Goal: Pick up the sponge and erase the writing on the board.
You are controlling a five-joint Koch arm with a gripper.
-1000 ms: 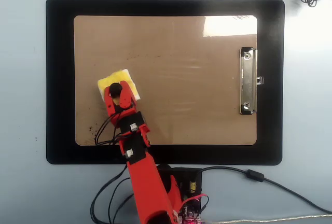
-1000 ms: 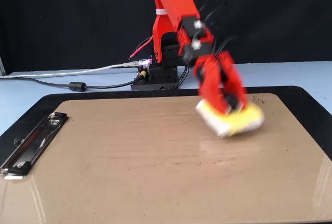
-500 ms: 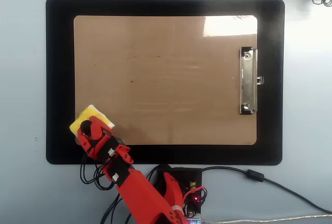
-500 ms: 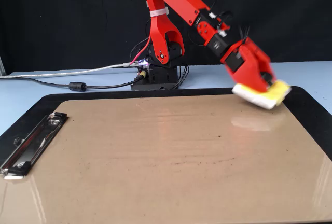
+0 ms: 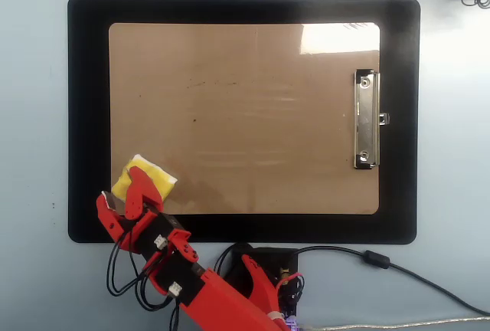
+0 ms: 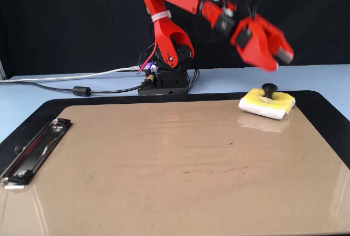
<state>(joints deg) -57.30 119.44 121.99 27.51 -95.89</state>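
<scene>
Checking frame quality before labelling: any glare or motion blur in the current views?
Overhead view: a blown-out glare patch on the board at its top right corner; arm sharp. Fixed view: soft sheen streaks across the board; the gripper slightly smeared; the sponge crisp.

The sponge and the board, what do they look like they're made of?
The sponge looks like soft yellow foam with a whitish layer, matte, plus a black knob, probably plastic. The board looks like smooth tan hardboard, glossy enough to show reflections. Its clip is shiny silver metal.

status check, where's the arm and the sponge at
Gripper open, raised clear of the sponge. Sponge lies at the board corner, overhanging the edge. No writing visible. Nothing in the way.
</scene>
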